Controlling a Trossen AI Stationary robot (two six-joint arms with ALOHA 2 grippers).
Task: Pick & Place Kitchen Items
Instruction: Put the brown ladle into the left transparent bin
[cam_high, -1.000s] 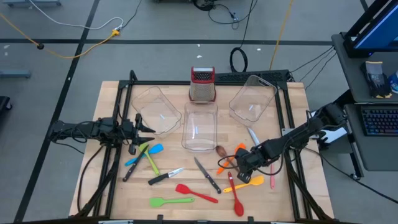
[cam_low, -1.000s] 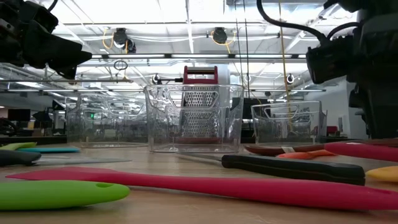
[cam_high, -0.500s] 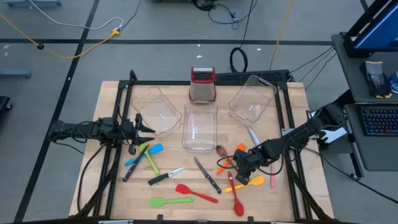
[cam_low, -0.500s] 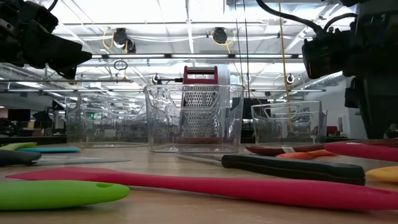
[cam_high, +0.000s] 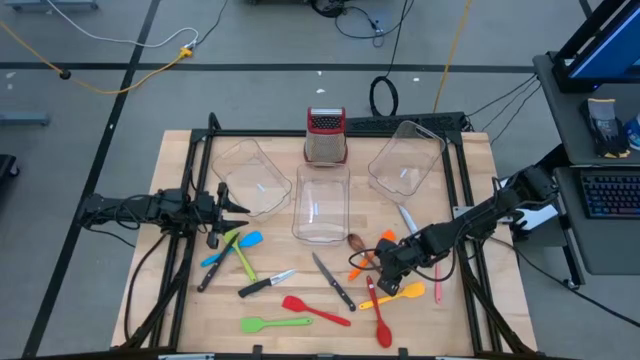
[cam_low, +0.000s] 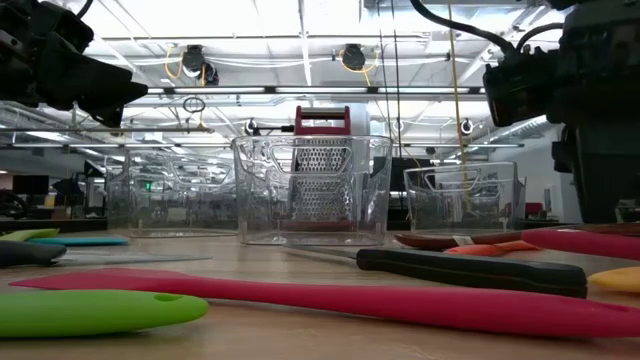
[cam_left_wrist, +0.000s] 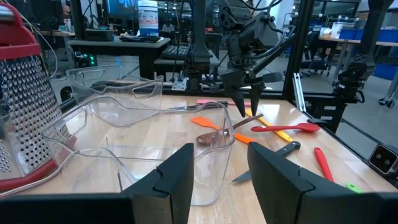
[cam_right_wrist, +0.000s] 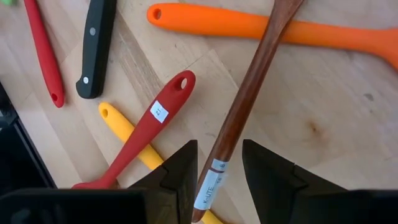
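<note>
Kitchen items lie scattered on the wooden table's near half. A brown wooden spoon (cam_high: 356, 243) rests with its handle (cam_right_wrist: 244, 99) across an orange spatula (cam_right_wrist: 261, 28). A red spoon (cam_right_wrist: 146, 127), a yellow spatula (cam_right_wrist: 118, 124) and a black-handled knife (cam_right_wrist: 96, 46) lie beside them. My right gripper (cam_high: 383, 262) hangs open over the spoon and slants down, one finger on each side of the handle's free end (cam_right_wrist: 214, 171). My left gripper (cam_high: 238, 205) waits open and level at the table's left side, with nothing between its fingers (cam_left_wrist: 180, 171).
Three clear tubs (cam_high: 250, 178) (cam_high: 320, 205) (cam_high: 408, 158) and a steel grater (cam_high: 326, 135) stand at the far half. Near the front lie a red spatula (cam_high: 312, 309), a green spatula (cam_high: 272, 323) and two knives (cam_high: 333, 281) (cam_high: 265, 284). Blue and green utensils (cam_high: 240, 248) lie below my left gripper.
My right gripper has stayed almost still over the wooden spoon. Its fingers have kept the same gap. No utensil has moved.
</note>
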